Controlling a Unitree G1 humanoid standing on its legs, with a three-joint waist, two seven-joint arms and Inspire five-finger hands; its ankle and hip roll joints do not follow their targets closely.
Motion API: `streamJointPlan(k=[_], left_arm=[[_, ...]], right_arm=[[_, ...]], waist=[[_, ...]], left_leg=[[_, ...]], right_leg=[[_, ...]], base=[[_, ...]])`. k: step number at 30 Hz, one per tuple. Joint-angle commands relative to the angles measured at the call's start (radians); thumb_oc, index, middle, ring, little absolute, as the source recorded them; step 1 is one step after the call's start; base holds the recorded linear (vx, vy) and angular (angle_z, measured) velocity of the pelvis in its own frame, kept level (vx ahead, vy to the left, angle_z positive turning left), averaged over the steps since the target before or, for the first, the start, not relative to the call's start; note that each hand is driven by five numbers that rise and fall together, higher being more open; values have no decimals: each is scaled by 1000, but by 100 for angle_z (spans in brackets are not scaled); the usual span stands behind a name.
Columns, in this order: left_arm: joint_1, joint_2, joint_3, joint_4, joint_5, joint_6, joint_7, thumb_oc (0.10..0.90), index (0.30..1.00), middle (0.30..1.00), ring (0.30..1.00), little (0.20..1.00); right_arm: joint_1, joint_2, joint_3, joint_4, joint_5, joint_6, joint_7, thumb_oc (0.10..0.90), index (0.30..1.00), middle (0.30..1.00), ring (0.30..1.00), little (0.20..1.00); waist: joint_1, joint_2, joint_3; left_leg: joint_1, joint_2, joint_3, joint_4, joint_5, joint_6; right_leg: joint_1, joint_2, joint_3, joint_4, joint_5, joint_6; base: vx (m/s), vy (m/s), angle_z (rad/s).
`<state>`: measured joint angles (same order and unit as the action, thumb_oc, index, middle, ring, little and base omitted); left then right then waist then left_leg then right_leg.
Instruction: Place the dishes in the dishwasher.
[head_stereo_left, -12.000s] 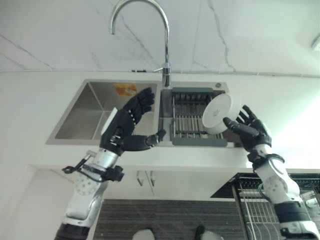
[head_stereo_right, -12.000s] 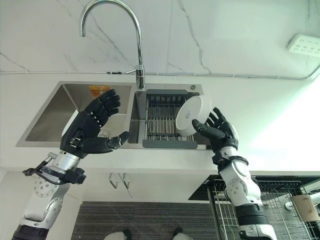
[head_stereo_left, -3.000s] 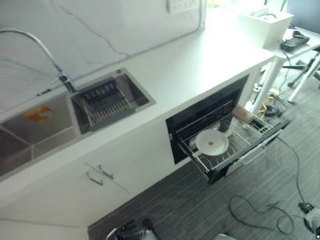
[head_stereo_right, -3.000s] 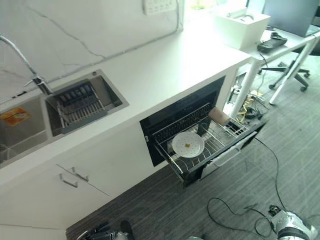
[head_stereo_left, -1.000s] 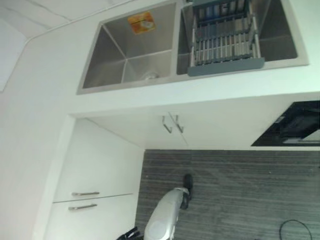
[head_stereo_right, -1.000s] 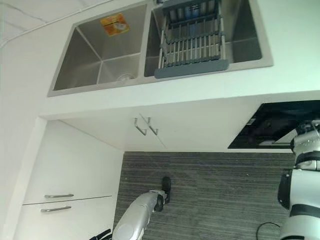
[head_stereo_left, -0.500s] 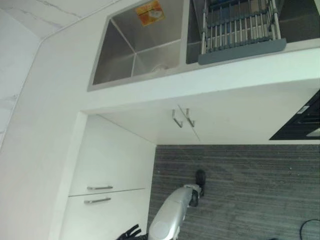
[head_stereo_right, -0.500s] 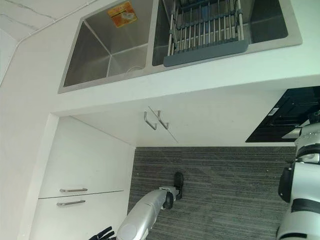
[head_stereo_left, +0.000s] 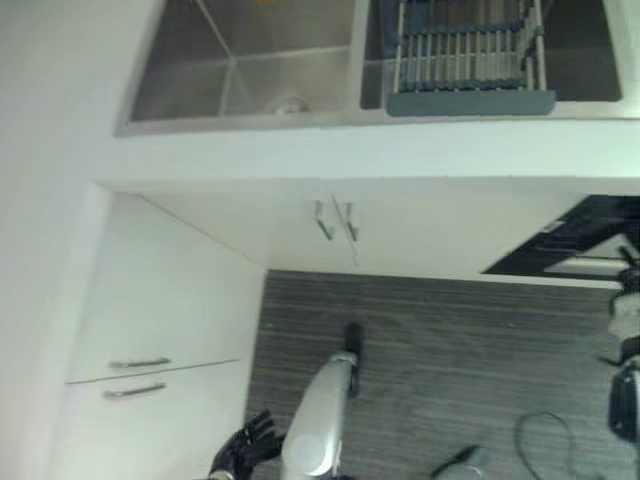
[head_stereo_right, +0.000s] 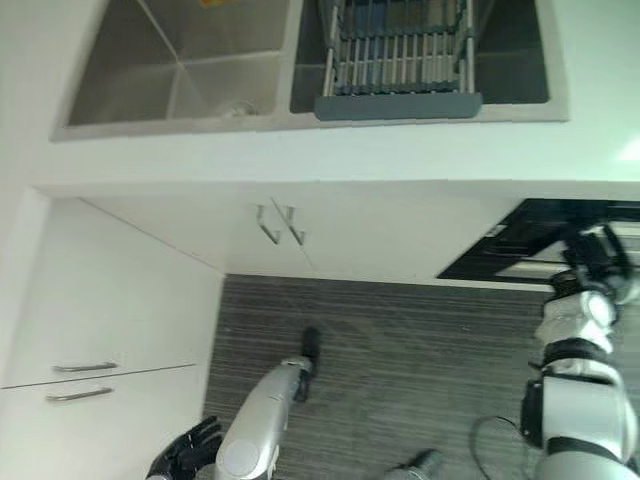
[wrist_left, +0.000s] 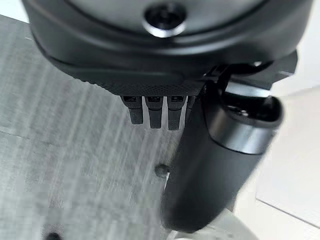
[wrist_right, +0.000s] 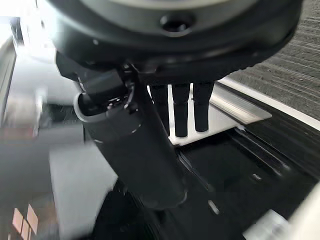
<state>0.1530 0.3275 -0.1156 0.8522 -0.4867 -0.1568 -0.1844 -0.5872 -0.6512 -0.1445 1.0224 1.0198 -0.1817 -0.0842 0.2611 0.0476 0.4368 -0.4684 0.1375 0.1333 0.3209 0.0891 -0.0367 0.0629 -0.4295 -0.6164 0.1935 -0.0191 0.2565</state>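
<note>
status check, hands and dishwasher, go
Left hand open, empty, low beside the cabinet. Right hand open at the dishwasher front, holding nothing. Sink rack bare, nothing blocking.

A kitchen: steel sink (head_stereo_right: 180, 75), white cabinets (head_stereo_right: 110, 330), dishwasher (head_stereo_right: 540, 245).

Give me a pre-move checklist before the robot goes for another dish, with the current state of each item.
1. Left hand free: ok. It hangs low beside the white drawers, fingers relaxed, holding nothing.
2. Right hand free: ok. Its fingers are straight, over the dishwasher's dark front, holding nothing.
3. A dish waiting in the drying rack: not ok. The visible bars of the grey rack hold nothing.
4. A dish in the left basin of the sink: not ok. None on the visible steel around its drain.
5. Dishwasher open and rack reachable: cannot tell. Just part of its dark front shows at the right, below the counter.
</note>
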Motion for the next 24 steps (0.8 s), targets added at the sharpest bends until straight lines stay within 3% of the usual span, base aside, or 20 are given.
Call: streamJointPlan(k=[1,8,14,21,24], left_arm=[[9,87,29,55,-29,-63,6,800,900,900,900,900],[-36,88,67,82,-46,-102,33,800,900,900,900,900],[-80,52,49,97,29,-99,82,800,900,900,900,900],[-112,6,27,164,95,-89,97,800,900,900,900,900],[-137,-13,28,217,114,-90,108,800,900,900,900,900]], right_arm=[[-68,-60,26,-85,-39,-112,135,800,900,900,900,900],[64,40,51,-117,-133,-126,126,800,900,900,900,900],[229,152,75,-125,-198,-86,135,800,900,900,900,900],[396,263,151,-51,-412,-68,157,800,900,900,900,900],[442,297,210,16,-564,-103,138,800,900,900,900,900]], waist=[[20,30,-98],[-43,-22,-135],[-117,-55,-193],[-208,-58,-249],[-236,-60,-266]], left_leg=[[160,58,36,-21,-185,-98],[186,118,92,-21,-165,-95],[257,167,135,-21,-170,-102],[360,192,168,-21,-192,-109],[389,204,183,-21,-196,-114]], right_leg=[[-124,-39,113,107,9,-8],[-155,5,163,107,2,-23],[-140,52,207,107,-39,-36],[-113,96,258,107,-84,-64],[-106,107,265,107,-92,-73]], base=[[-67,-19,-36],[-93,-32,-39],[-4,-8,-41],[37,35,-37],[14,8,-25]])
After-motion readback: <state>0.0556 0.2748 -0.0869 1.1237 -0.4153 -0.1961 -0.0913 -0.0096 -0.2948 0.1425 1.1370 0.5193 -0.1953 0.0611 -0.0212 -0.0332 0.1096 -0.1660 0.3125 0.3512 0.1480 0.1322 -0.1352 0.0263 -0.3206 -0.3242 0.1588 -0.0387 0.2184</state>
